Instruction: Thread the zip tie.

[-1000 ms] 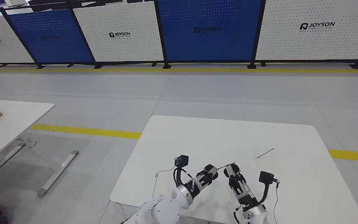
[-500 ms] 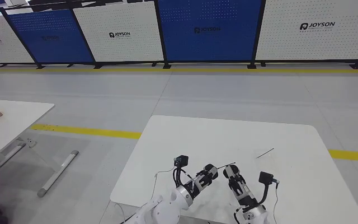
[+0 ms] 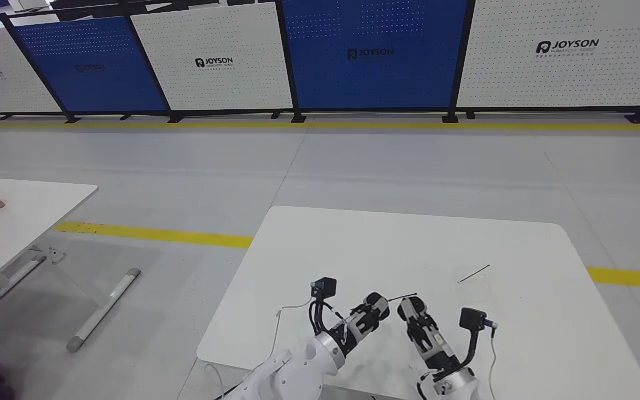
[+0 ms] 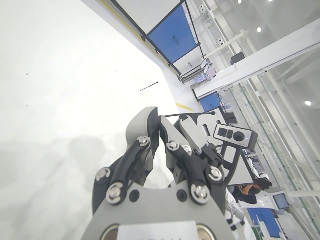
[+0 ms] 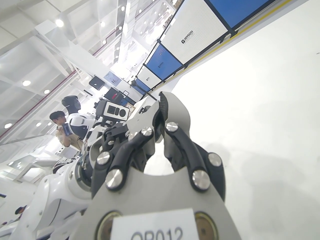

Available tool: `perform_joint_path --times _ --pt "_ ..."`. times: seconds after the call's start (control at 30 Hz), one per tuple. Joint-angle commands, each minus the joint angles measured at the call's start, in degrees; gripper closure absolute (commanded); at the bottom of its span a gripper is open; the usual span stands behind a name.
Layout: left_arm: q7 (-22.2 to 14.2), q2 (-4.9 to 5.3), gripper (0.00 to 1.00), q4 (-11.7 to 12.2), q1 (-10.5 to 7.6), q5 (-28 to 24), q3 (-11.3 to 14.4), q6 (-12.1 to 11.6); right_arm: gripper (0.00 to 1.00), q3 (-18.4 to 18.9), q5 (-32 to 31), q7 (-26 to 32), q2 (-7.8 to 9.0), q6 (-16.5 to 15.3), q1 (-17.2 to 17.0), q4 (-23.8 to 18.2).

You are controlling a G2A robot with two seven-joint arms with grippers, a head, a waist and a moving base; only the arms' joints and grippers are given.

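A thin black zip tie (image 3: 404, 296) spans the small gap between my two grippers, low over the white table's (image 3: 400, 240) front edge. My left gripper (image 3: 378, 301) is shut on one end. In the left wrist view the zip tie (image 4: 190, 114) runs from my left gripper (image 4: 158, 117) past the right gripper (image 4: 188, 122) and ends in a small head. My right gripper (image 5: 160, 101) is shut too, and the thin black zip tie (image 5: 143, 91) leads away from its tips above the left gripper (image 5: 143, 111). The exact grip point inside the right fingers is hidden.
A second black zip tie (image 3: 474, 272) lies loose on the table to the right, beyond the grippers, and appears as a second zip tie (image 4: 148, 86) in the left wrist view. White tabletop stretches away beyond the grippers. A second white table (image 3: 30, 205) stands far left.
The right arm has drifted slightly left, toward the left gripper. The left arm has kept still and both grippers stay shut.
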Motion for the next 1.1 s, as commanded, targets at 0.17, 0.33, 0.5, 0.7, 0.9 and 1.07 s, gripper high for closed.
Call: perform_joint_path --times 0.17,0.33,0.5,0.7,0.9,1.07 --pt "0.1 -0.12 1.00 0.5 -0.23 -0.3 0.0 0.2 0.87 -0.4 -0.6 -0.4 -0.01 0.2 0.1 -0.3" --pt "0.1 -0.16 1.00 0.5 -0.22 -0.3 0.0 0.3 0.86 -0.6 -1.1 -0.4 -0.02 0.5 0.2 -0.6" --pt "0.0 -0.17 1.00 0.5 -0.07 0.0 0.1 0.1 0.84 -0.8 -1.3 -0.6 -0.04 0.8 0.4 -0.7" --pt "0.2 -0.16 1.00 0.3 0.24 0.6 0.0 0.0 0.88 -0.9 -1.5 -0.9 -0.07 1.5 0.7 -0.9" --pt "0.2 -0.14 1.00 0.1 0.48 1.0 0.0 -0.2 0.89 -1.0 -1.7 -0.8 -0.08 1.8 0.9 -1.0" --pt "0.1 -0.19 1.00 0.3 0.32 0.9 0.0 -0.1 0.88 -1.1 -1.6 -0.9 -0.11 2.0 1.0 -0.8"
